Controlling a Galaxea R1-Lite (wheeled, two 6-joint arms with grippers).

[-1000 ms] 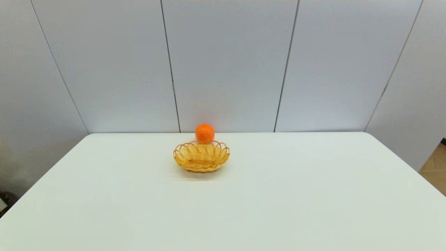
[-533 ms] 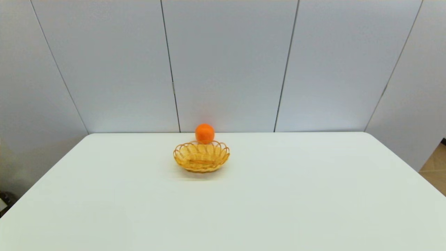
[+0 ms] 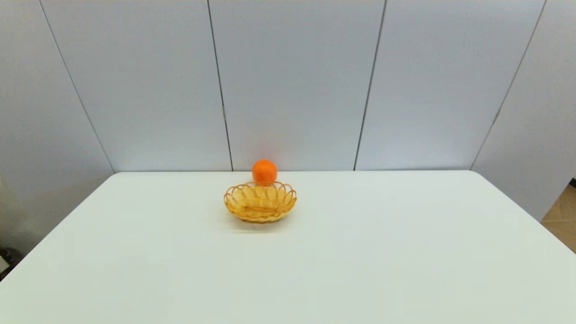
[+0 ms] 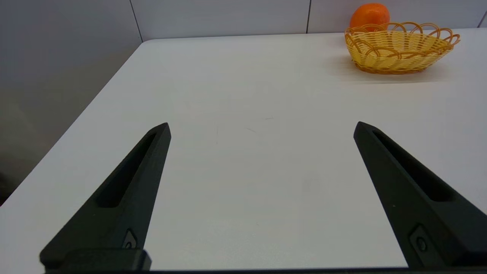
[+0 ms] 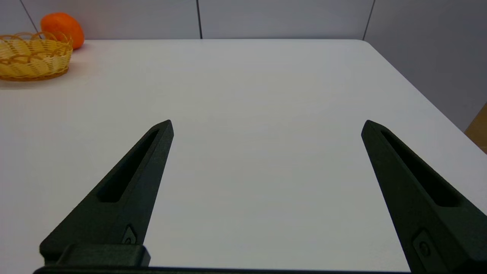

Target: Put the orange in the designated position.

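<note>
Your orange [image 3: 264, 171] sits just behind the basket [image 3: 260, 203]
Left gripper [image 4: 261, 128] and right gripper [image 5: 267, 126] hover spread wide, empty

Head looks down; wrists low, sharing basket [image 3: 260, 202].

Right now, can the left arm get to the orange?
Probably yes. The left gripper is open over bare table, but the basket sits in front of the orange, so it must reach past it.
</note>
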